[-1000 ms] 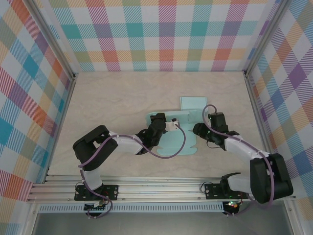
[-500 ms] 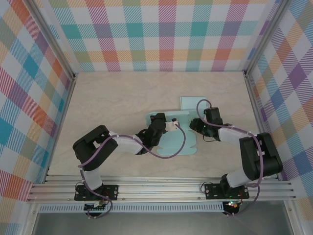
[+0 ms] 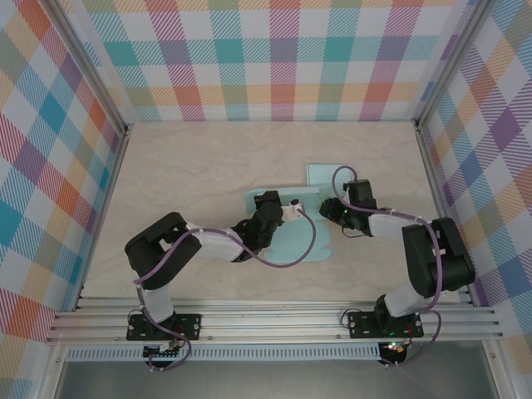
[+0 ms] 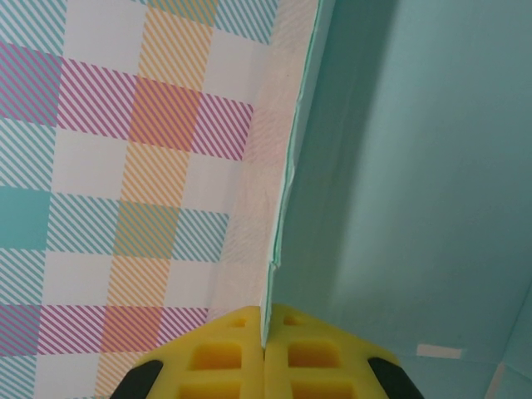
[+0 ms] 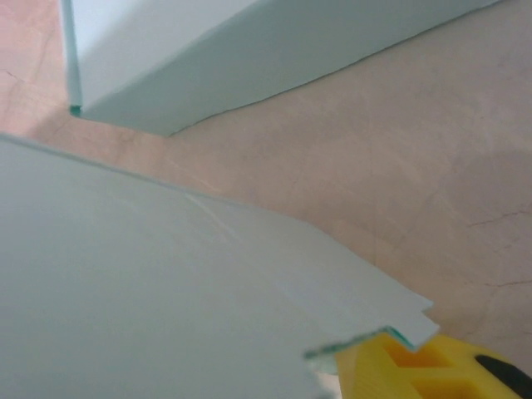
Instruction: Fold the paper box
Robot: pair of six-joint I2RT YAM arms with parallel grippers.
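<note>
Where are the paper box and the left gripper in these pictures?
paper box (image 3: 287, 241): top view, its bare middle panel.
left gripper (image 4: 265, 328): left wrist view, between the yellow fingertips.

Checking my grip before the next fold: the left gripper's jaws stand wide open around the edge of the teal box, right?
Not open. The left gripper is shut on the edge of the teal box, its yellow fingers pressed together on the sheet; the left wrist view shows it.
</note>
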